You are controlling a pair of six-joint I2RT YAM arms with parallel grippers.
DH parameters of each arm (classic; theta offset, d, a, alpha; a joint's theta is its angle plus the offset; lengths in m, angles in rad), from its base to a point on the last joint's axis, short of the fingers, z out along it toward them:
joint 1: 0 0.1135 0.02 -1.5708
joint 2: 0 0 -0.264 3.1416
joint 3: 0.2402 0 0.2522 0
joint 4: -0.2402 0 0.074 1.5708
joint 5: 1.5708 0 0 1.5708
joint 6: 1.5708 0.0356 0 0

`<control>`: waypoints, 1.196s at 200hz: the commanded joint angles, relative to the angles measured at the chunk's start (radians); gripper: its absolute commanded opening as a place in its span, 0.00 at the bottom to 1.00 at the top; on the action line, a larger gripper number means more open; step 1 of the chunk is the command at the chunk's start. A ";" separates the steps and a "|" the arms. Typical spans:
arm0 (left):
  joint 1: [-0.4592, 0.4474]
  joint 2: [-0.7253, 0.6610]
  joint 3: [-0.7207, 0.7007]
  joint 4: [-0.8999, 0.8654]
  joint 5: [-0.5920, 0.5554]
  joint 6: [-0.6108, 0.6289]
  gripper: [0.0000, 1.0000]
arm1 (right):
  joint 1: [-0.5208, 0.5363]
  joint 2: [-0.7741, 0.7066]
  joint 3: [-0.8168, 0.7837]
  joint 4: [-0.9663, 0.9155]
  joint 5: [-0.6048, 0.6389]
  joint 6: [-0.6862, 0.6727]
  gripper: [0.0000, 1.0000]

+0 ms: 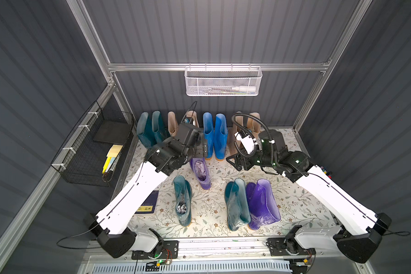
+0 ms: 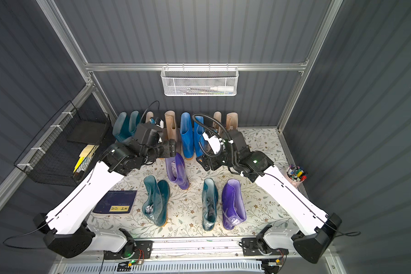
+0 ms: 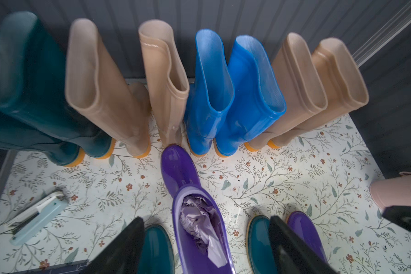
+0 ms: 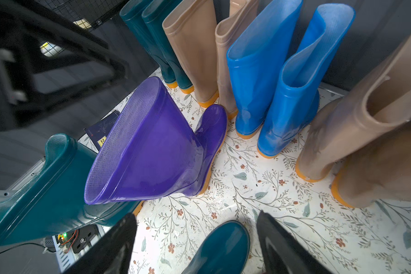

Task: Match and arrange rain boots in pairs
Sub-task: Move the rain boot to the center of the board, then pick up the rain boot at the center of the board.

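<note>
The rain boots are standing on the floral mat [image 1: 214,227]. Eight are lining the back wall [image 1: 211,35]: a teal pair [image 1: 144,132], a beige pair [image 3: 100,95], a blue pair [image 1: 220,140] and a second beige pair [image 3: 297,78]. In both top views the left arm [image 1: 138,189] and right arm [image 1: 330,189] are hiding parts of both beige pairs.

A paper-stuffed purple boot [image 1: 201,172] is standing in front of the row, its toe right by a beige sole; whether they are touching is hard to tell. A lone teal boot [image 1: 183,201] is standing farther from the wall, and another teal boot [image 1: 236,204] is sitting just beside the second purple boot [image 1: 262,204].

The left gripper [image 3: 205,220] is hanging over the stuffed boot's mouth, jaws spread wide and holding nothing. The right gripper [image 4: 195,215] is gaping open too, empty, above a teal toe, its fingers cut off by the picture edge. A blurred pale blue object [image 3: 37,214] is lying on the mat, too unclear to name.
</note>
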 commanded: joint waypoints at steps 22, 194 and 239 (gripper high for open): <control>0.008 -0.158 0.011 -0.103 -0.174 0.029 0.87 | 0.135 0.060 0.054 0.092 0.183 0.098 0.87; 0.029 -0.172 -0.194 -0.222 -0.186 -0.056 0.89 | 0.245 0.195 0.119 0.143 0.237 0.128 0.85; 0.189 -0.098 -0.238 -0.160 0.068 -0.011 0.83 | 0.245 0.160 0.085 0.143 0.237 0.133 0.86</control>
